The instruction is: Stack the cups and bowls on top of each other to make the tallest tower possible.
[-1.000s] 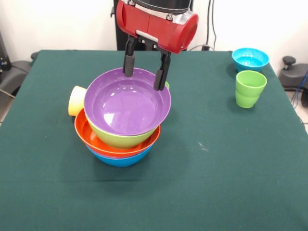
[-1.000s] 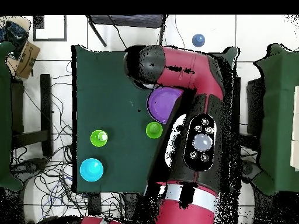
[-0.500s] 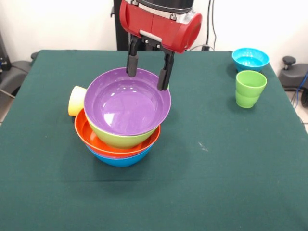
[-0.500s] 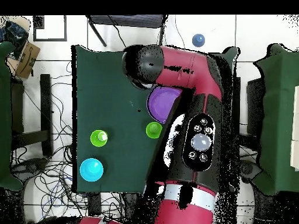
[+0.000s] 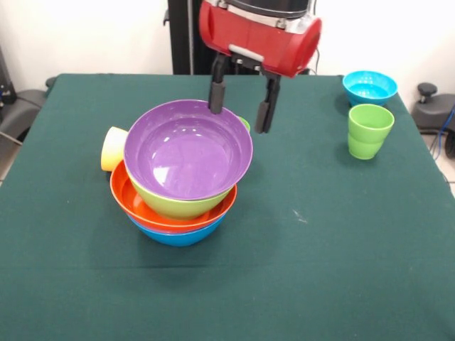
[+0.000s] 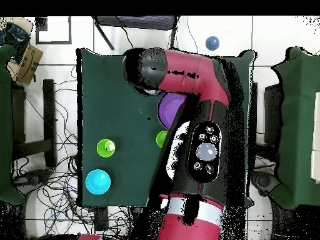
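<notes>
Your gripper (image 5: 242, 110) hangs released above the purple bowl's (image 5: 188, 149) far rim, so pinch the light, slick green cup (image 5: 370, 131) by its rim.

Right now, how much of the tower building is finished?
Done: four bowls nest as the tower, purple bowl on top. In hand: nothing; the gripper is open above the rim. Left: light green cup, turquoise bowl, and yellow cup lying beside the tower.

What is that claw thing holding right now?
Nothing. The gripper hangs open and empty above the far rim of the purple bowl.
</notes>
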`<state>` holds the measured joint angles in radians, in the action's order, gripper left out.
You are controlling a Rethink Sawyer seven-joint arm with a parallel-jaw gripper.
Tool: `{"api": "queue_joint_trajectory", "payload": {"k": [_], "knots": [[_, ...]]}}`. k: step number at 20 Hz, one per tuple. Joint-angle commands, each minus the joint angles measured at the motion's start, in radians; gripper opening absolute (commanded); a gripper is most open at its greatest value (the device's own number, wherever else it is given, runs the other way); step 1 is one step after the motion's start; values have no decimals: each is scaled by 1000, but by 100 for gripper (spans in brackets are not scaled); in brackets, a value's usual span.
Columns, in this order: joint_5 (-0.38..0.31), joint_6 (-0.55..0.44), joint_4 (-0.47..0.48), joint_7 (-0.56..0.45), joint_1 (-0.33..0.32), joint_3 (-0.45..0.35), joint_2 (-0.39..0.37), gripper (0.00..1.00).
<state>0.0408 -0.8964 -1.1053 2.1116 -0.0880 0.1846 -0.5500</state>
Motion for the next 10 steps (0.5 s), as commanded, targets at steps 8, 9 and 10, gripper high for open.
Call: {"api": "queue_joint_trajectory", "payload": {"k": [8, 9, 10], "knots": [[57, 0, -128, 201, 70, -39, 16, 100], [62, 0, -128, 208, 75, -36, 16, 100], [67, -1, -129, 216, 82, -34, 17, 100]]}}
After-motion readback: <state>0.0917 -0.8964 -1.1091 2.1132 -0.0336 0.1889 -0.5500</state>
